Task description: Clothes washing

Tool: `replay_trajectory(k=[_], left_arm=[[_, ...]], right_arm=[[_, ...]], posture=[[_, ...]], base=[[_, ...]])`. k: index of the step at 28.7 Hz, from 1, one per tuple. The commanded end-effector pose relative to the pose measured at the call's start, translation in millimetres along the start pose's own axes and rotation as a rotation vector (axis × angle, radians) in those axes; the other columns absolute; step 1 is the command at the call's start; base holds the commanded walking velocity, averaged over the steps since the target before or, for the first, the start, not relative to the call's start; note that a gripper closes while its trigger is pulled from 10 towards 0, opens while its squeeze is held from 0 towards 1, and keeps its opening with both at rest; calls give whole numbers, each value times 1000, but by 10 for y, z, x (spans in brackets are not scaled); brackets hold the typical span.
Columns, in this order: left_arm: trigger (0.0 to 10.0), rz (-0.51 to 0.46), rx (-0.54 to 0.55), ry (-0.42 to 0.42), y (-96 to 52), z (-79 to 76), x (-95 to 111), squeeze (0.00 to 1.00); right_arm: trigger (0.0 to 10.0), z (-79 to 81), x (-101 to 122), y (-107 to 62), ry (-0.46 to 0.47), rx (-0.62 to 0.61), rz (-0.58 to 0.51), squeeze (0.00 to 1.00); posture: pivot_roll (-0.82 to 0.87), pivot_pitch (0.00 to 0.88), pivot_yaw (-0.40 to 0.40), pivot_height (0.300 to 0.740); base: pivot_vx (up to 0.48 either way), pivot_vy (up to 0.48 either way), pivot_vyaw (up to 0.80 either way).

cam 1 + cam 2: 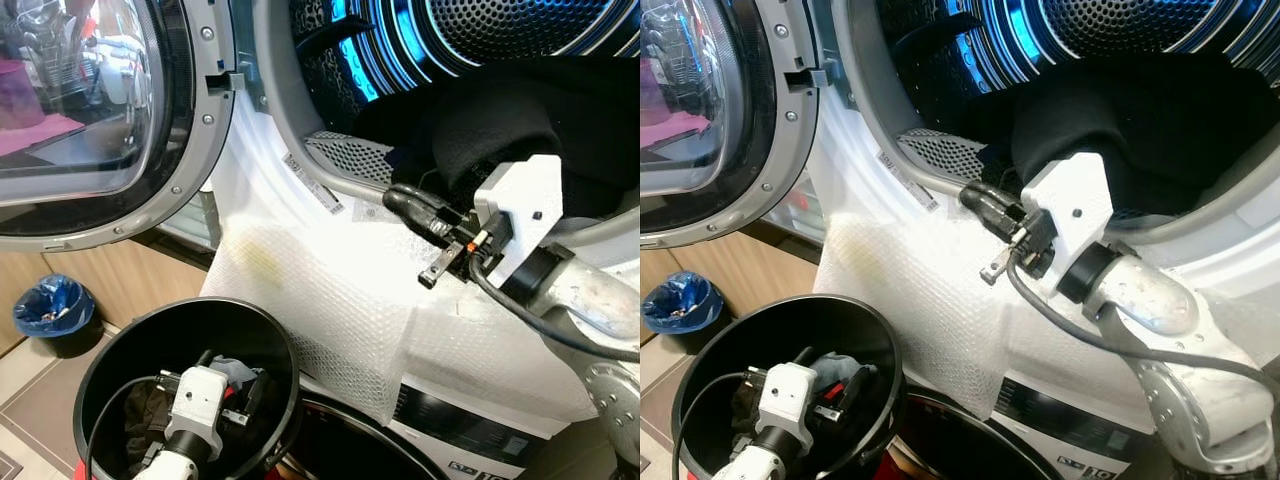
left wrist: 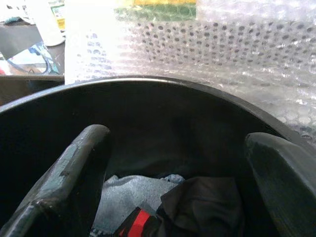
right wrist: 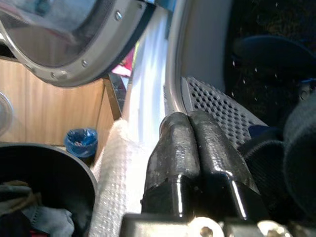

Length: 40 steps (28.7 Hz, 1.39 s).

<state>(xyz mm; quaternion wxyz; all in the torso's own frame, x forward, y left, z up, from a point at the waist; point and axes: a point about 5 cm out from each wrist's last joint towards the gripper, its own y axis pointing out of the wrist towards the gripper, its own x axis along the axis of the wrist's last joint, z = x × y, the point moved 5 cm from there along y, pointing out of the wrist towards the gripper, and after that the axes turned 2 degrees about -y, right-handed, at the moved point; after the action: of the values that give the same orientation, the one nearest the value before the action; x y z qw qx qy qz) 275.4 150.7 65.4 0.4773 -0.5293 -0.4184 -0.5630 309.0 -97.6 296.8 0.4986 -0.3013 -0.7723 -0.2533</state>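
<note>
Left eye view: right gripper (image 1: 400, 196), fingers pressed together and empty, sits centre-right at the drum (image 1: 470, 40) lip. Left gripper (image 1: 240, 385), fingers spread wide, hangs in the bin (image 1: 120, 350) lower left over clothes (image 2: 197, 207). Loading step; next calls for a grasp.

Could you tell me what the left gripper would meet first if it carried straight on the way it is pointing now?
Most likely the inner wall of the black bucket: the left gripper points nearly sideways at it, fingers open, with grey, black and red fabric below. Depth is hard to judge.
</note>
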Motion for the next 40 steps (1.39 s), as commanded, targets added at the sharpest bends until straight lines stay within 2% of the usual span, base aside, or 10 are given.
replay_trajectory(k=[1,5,8,12,15,17,20,25,32,40], left_arm=[[10000,5,-11,6,-19,-6,-25,0],[10000,6,-18,6,-19,-17,-29,0],[10000,3,-18,7,-6,-16,-20,0],[10000,-1,-13,9,12,-3,-2,0],[10000,-2,-9,9,19,6,6,0],[10000,-4,5,5,33,21,17,0],[10000,-7,8,1,54,16,30,0],[10000,-10,13,-1,73,21,49,0],[10000,-8,35,-3,96,70,59,0],[10000,-10,48,-2,105,89,73,0]], right_arm=[[0,-21,42,11,-38,2,2,0],[0,-64,6,17,-86,7,33,0],[0,-212,-39,76,-145,-22,80,0],[0,-418,-69,158,-160,-89,128,0],[0,-477,-73,181,-160,-109,140,0],[0,-689,-96,227,-278,-161,218,0],[0,-862,-52,285,-405,-185,269,0],[0,-1067,58,394,-491,-237,291,0],[0,-1335,188,779,-495,-333,296,0],[0,-1398,219,1051,-501,-412,321,0]], posture=[[-63,0,-20,740],[-63,0,-18,740],[-56,0,-20,740],[-53,0,-23,740],[-53,0,-23,740],[-56,7,-24,740],[-57,16,-23,740],[-62,29,-23,740],[-65,43,-22,740],[-55,45,-25,740]], base=[[0,0,0],[0,0,0],[0,0,0],[0,0,0],[0,0,0],[0,0,0],[0,0,0],[0,0,0],[0,0,0],[0,0,0]])
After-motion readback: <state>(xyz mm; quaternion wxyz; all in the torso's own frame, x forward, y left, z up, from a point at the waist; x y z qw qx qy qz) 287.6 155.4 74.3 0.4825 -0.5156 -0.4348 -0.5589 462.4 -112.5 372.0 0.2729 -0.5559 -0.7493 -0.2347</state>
